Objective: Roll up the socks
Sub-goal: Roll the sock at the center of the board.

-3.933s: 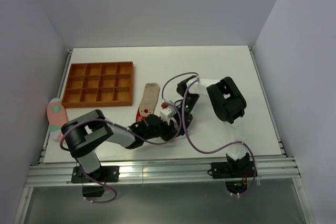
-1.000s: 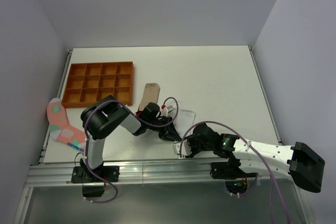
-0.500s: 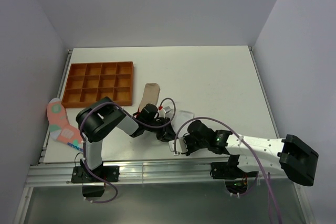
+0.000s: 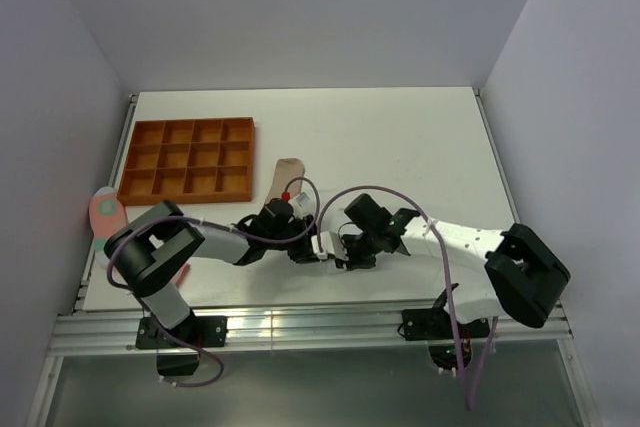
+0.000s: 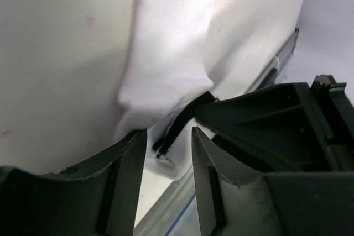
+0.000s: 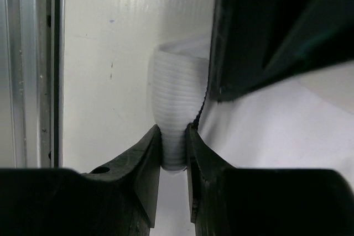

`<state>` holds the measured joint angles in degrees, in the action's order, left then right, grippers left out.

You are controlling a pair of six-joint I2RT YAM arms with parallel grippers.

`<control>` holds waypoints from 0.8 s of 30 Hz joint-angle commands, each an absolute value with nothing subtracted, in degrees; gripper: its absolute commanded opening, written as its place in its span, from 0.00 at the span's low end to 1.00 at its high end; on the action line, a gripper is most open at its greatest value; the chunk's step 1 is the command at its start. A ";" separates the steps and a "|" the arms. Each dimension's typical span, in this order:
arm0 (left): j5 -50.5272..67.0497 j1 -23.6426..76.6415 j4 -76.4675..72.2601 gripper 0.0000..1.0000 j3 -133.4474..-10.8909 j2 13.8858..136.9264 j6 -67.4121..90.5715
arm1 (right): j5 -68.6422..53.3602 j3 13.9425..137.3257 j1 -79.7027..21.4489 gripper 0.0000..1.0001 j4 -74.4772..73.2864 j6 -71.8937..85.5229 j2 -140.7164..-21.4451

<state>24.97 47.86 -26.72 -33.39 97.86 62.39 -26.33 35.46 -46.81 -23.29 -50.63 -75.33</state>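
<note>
Roll looks barely begun: white sock [image 6: 174, 92] sits bunched near the front edge of the table [image 4: 400, 137], right gripper [image 6: 174, 132] pinched shut on its ribbed fold, left gripper [image 5: 168, 136] part open with plain white fabric loose between its jaws; beige sock [image 4: 287, 177] lies flat behind, 0 finished.

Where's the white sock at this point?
The white sock sits near the front edge of the table, about centre, largely hidden in the top view between the left gripper and the right gripper, which pinches its ribbed cuff.
</note>
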 commanded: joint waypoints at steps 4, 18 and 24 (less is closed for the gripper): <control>11.87 47.46 -25.75 0.43 -26.90 90.97 61.79 | -32.59 42.44 -41.58 0.19 -36.64 -53.26 -83.22; -6.65 55.63 -26.18 0.40 -21.89 78.23 50.02 | -42.45 66.35 -32.87 0.19 -60.03 -55.64 -107.83; -7.39 59.85 -37.07 0.51 -18.28 75.06 40.70 | -41.48 70.13 -32.17 0.20 -61.87 -52.65 -114.33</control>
